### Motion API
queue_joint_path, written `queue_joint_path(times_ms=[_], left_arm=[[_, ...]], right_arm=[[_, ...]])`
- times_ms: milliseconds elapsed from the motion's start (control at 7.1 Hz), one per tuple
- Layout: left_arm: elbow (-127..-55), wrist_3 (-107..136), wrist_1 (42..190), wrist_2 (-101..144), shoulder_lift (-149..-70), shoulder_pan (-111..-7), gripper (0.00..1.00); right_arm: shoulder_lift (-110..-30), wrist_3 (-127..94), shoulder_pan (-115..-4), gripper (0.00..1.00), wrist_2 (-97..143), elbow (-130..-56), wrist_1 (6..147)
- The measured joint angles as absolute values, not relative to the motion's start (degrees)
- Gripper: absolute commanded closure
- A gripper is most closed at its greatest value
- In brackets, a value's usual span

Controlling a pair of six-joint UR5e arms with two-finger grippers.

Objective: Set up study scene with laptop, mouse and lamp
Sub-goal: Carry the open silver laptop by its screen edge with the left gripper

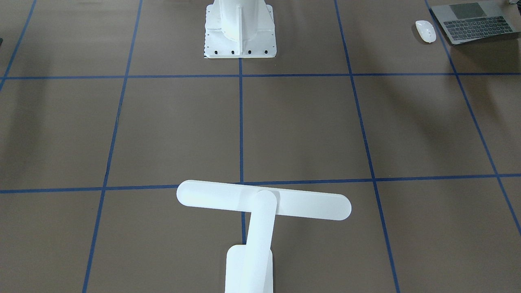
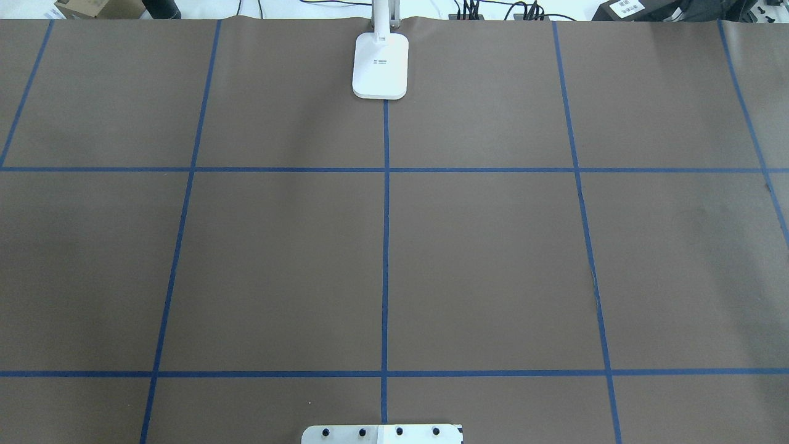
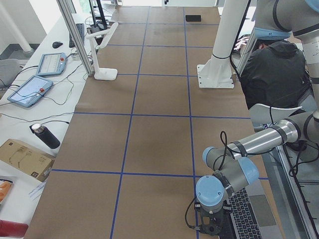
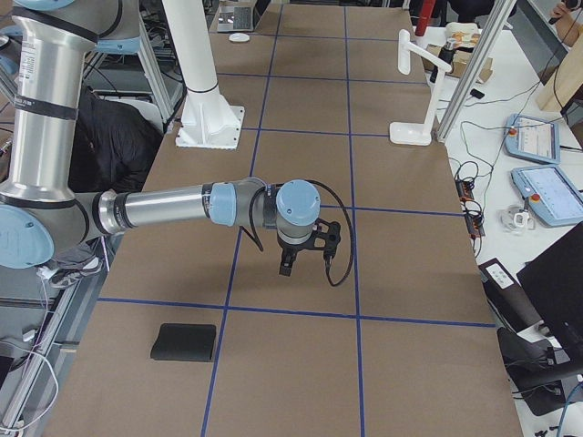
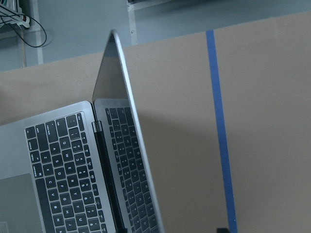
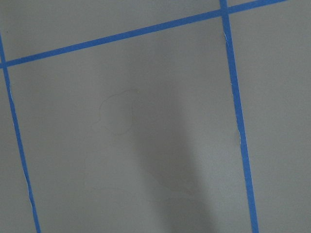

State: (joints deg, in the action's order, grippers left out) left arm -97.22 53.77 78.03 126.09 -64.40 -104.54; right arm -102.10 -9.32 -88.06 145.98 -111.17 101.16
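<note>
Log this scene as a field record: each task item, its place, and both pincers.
laptop: open, at the end of the table on robot's left
mouse: flat on table, beside laptop, not touching
lamp: upright, middle of far edge
left pincer: close by laptop; open or shut unclear
right pincer: over bare table; open

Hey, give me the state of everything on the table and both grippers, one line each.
laptop: open, lid raised, screen dark.
mouse: right side up, beside the laptop, not touching it.
lamp: upright on its base; lit or not, cannot tell.
left gripper: over the laptop; open or shut, cannot tell.
right gripper: over bare table; open.
</note>
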Motion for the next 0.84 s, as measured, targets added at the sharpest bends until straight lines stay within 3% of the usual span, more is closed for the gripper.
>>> queue_joint_path(times_ms=[563, 845], left_arm=[[-101.08, 53.45, 72.39, 126.28, -64.31, -105.59, 1.00], [-102.61, 53.44, 72.15, 126.22, -63.42, -106.49, 1.00]], right_arm=[[-102.86, -9.32, -88.07, 0.00, 146.07, -111.43, 101.16], [-103.03, -9.32, -88.07, 0.00, 146.19, -111.50, 101.13]])
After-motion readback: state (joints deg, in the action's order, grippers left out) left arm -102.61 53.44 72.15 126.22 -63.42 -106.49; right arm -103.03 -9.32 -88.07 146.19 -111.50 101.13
